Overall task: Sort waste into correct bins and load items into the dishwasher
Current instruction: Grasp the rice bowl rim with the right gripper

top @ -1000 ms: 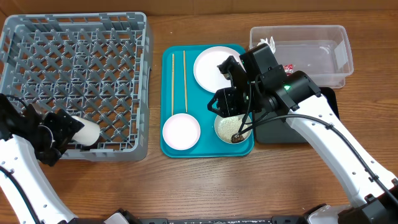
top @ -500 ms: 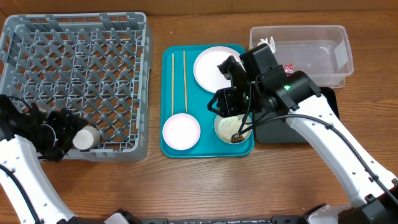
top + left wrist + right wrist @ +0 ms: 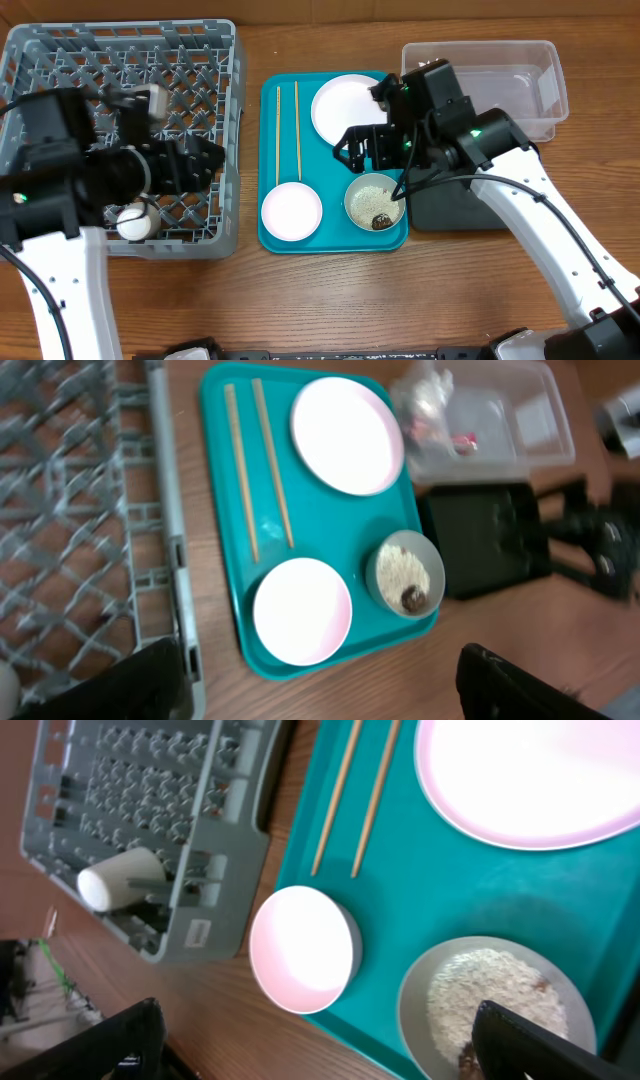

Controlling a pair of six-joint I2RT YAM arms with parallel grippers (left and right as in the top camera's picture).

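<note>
The white cup (image 3: 133,222) lies on its side in the grey dish rack (image 3: 60,60), at its front edge. My left gripper (image 3: 203,160) hangs open and empty over the rack's right side. On the teal tray (image 3: 335,238) are two chopsticks (image 3: 287,130), a white plate (image 3: 350,108), an empty white bowl (image 3: 291,211) and a bowl of rice with a brown lump (image 3: 375,201). My right gripper (image 3: 362,150) is open above the rice bowl (image 3: 490,1000), holding nothing. The clear tub (image 3: 520,85) holds a tissue (image 3: 425,70) and a red wrapper (image 3: 462,108).
A black tray (image 3: 450,208) lies right of the teal tray, partly under my right arm. Bare wooden table runs along the front edge. The rack's right wall (image 3: 172,540) stands close to the teal tray (image 3: 330,510).
My right gripper opened off the rice bowl. My left arm lifted from the rack's front corner and swung right over the rack, leaving the cup lying there.
</note>
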